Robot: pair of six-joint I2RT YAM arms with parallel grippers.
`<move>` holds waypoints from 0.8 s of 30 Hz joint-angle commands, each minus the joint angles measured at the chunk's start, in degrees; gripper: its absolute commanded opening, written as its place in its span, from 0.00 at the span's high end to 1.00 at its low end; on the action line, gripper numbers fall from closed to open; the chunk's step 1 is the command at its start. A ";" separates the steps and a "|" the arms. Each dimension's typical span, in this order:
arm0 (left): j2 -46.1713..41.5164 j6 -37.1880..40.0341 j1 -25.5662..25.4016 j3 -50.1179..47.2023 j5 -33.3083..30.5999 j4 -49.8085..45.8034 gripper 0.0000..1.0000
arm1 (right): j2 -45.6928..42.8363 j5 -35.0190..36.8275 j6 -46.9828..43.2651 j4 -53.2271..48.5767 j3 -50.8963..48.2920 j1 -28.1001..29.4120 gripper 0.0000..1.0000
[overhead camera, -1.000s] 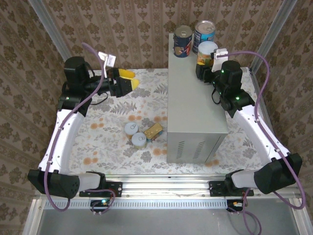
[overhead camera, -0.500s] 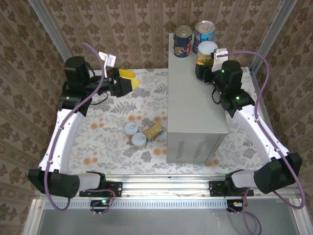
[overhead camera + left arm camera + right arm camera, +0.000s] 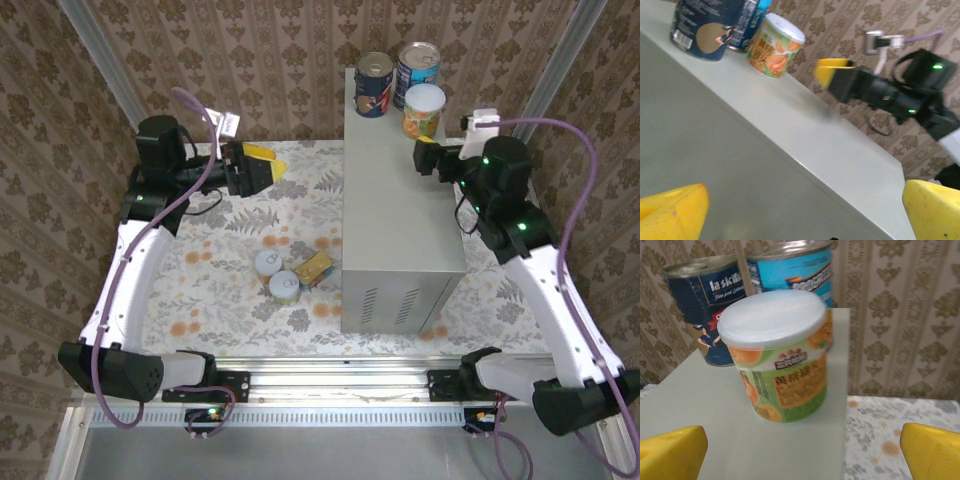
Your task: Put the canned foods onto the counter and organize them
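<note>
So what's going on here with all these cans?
The right arm has just let go of a can on the grey counter. A dark blue can, a light blue can and an orange-and-green can stand at its far end; the right claw is open, clear of the last. The left claw hangs open over the floral floor, where two round cans and a gold tin lie.

The top external camera looks down from above and behind the arm bases [image 3: 330, 385] over the whole counter [image 3: 400, 220] and floral floor [image 3: 220, 290], the right wrist camera faces the orange-and-green can [image 3: 780, 375] close ahead of its yellow fingertips [image 3: 670, 452], and the left wrist camera sees that can farther ahead across the counter.
</note>
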 commanded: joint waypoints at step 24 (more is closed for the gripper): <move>0.50 13.70 -7.28 -2.14 -31.92 -26.62 0.00 | -0.21 6.99 9.17 -14.37 7.45 -4.61 0.00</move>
